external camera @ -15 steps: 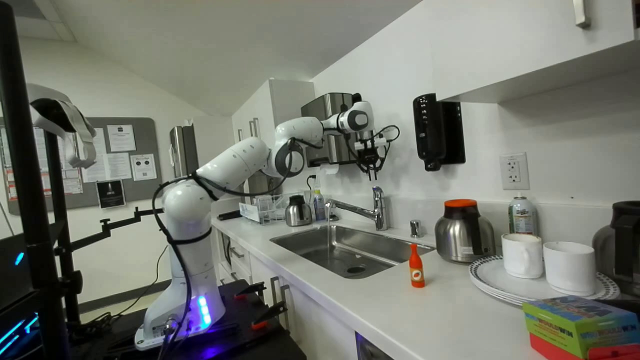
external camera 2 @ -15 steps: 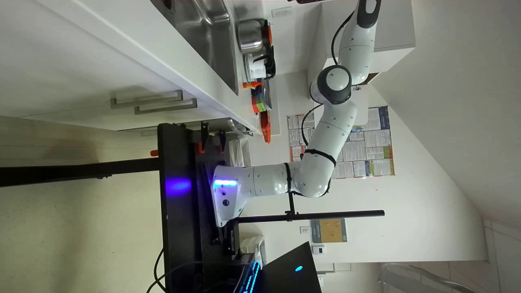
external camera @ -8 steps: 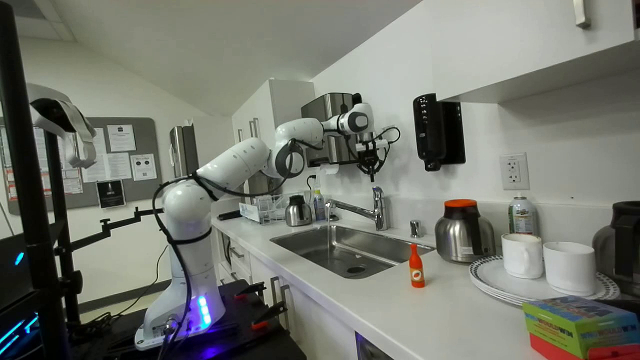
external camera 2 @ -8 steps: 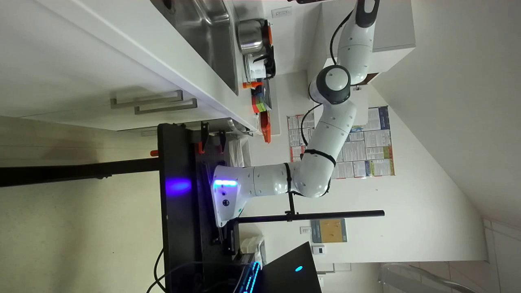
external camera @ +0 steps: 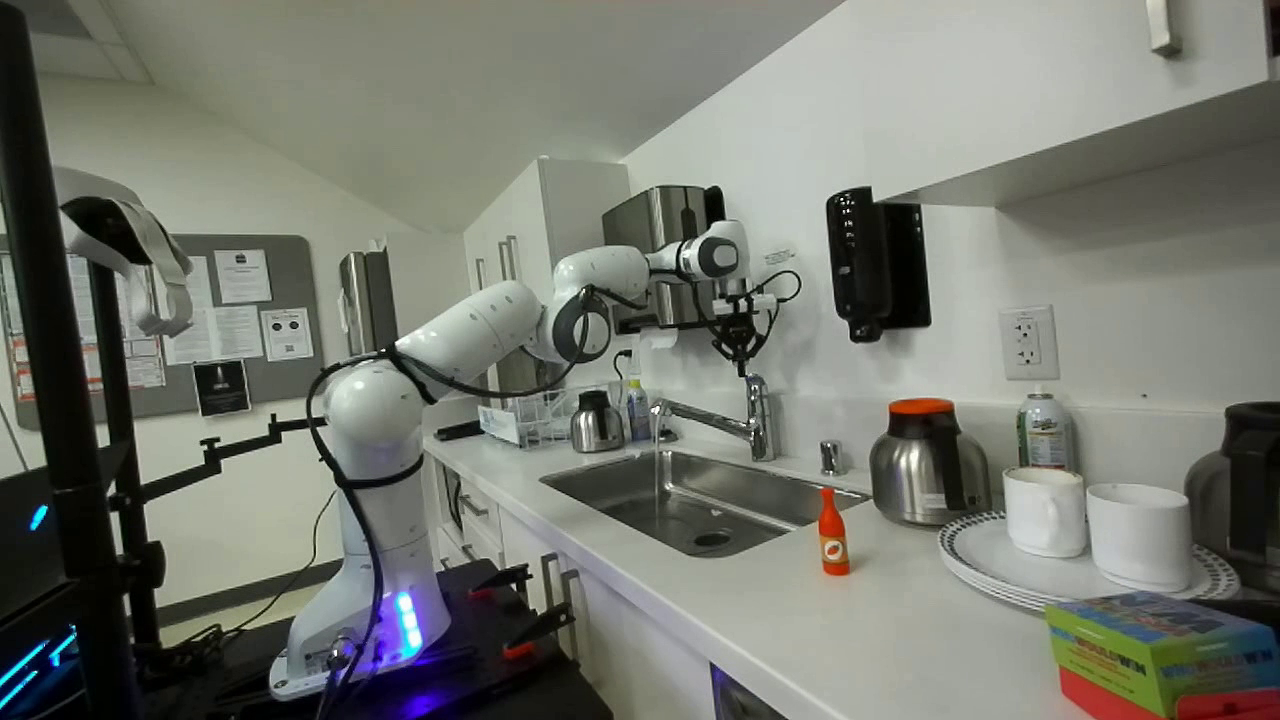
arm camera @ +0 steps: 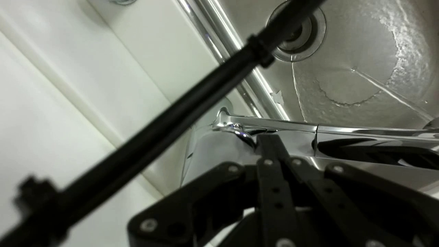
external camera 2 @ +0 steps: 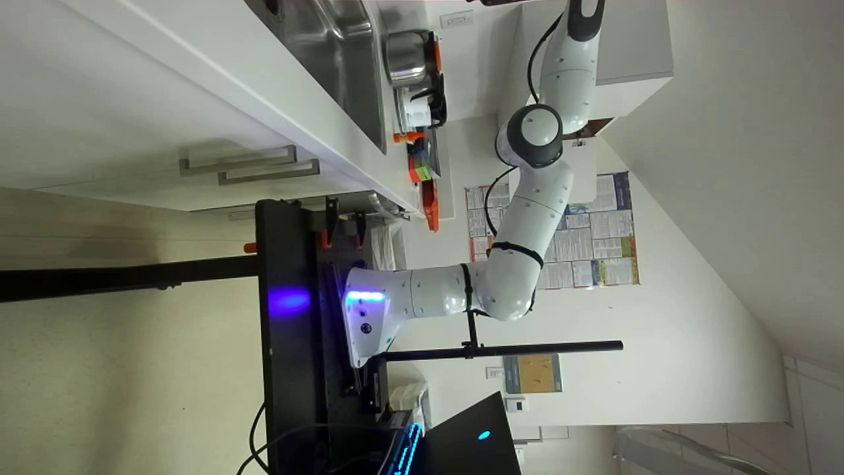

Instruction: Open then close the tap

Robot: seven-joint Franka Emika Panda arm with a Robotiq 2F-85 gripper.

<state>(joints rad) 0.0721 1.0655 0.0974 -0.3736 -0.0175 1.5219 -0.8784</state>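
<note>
The tap (external camera: pixel 760 425) is a shiny silver faucet at the back of the sink, with an upright body and a long spout, in an exterior view. Water runs from the spout into the sink. In the wrist view the tap (arm camera: pixel 219 147) shows just behind the fingertips, with its spout going right. My gripper (external camera: pixel 741 372) is shut, its fingertips together, at the top of the tap's body. In the wrist view the gripper (arm camera: pixel 271 139) has nothing between its fingers. I cannot tell whether the tips touch the tap. Tap and gripper are out of view in the sideways exterior view.
The steel sink (external camera: pixel 600 480) lies below the spout. An orange bottle (external camera: pixel 833 535), a steel kettle with a red lid (external camera: pixel 925 470), and plates with white mugs (external camera: pixel 1045 510) stand to the right. A dark dispenser (external camera: pixel 860 265) hangs on the wall near the arm.
The gripper's fingers have closed together. The gripper has then moved down to the top of the tap. Water runs from the tap throughout.
</note>
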